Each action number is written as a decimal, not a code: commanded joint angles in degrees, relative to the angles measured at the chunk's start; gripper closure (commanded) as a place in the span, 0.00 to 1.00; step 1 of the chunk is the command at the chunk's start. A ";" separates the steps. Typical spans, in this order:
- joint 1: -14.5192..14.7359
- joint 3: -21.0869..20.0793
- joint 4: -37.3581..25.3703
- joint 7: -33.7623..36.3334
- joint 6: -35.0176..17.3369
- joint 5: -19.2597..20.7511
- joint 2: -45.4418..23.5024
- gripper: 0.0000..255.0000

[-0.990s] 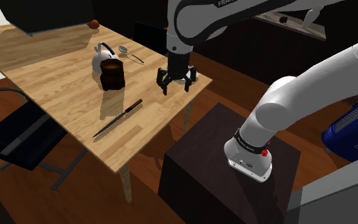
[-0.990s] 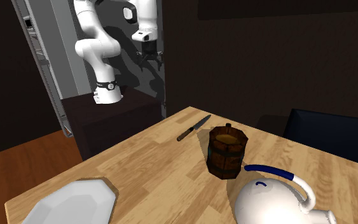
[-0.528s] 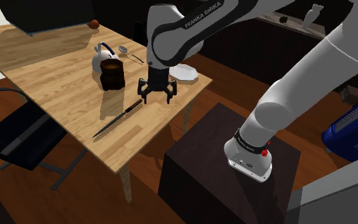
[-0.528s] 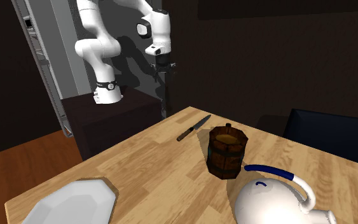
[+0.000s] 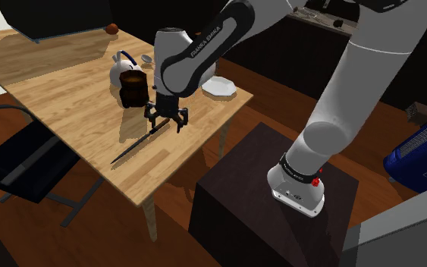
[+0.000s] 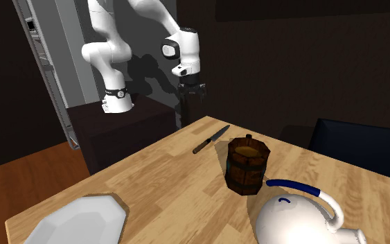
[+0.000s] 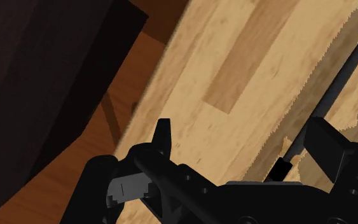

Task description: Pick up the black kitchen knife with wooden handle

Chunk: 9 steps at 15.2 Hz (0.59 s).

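Observation:
The knife (image 5: 139,142) lies flat on the light wooden table (image 5: 67,106), a slim dark blade with a darker handle end pointing toward the plate's side of the table. My gripper (image 5: 166,121) hangs open just above that handle end, fingers pointing down. The second exterior view has the knife (image 6: 210,140) near the table's far edge, with the gripper (image 6: 192,91) above and a little behind it. Seen from the wrist, the gripper (image 7: 244,143) is open over the tabletop. The knife (image 7: 336,83) runs close beside one finger (image 7: 327,143), untouched.
A dark barrel-shaped mug (image 5: 134,89) stands just beyond the knife, with a white teapot (image 5: 120,67) and a spoon (image 5: 155,64) behind it. A white plate (image 5: 219,86) sits near the table corner. A black chair (image 5: 22,159) and the dark stand (image 5: 272,197) flank the table.
The arm has swung toward the shoulder view's left and come down, from beside the plate to just over the knife's handle end. The fingers have stayed open and the knife has not moved.

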<state>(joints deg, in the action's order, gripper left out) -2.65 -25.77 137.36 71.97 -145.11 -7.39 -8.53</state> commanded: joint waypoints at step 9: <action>8.35 10.24 -17.53 22.66 -8.71 9.50 -22.32 0.00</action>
<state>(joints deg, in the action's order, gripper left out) 4.82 -16.59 121.67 92.67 -153.27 1.78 -28.94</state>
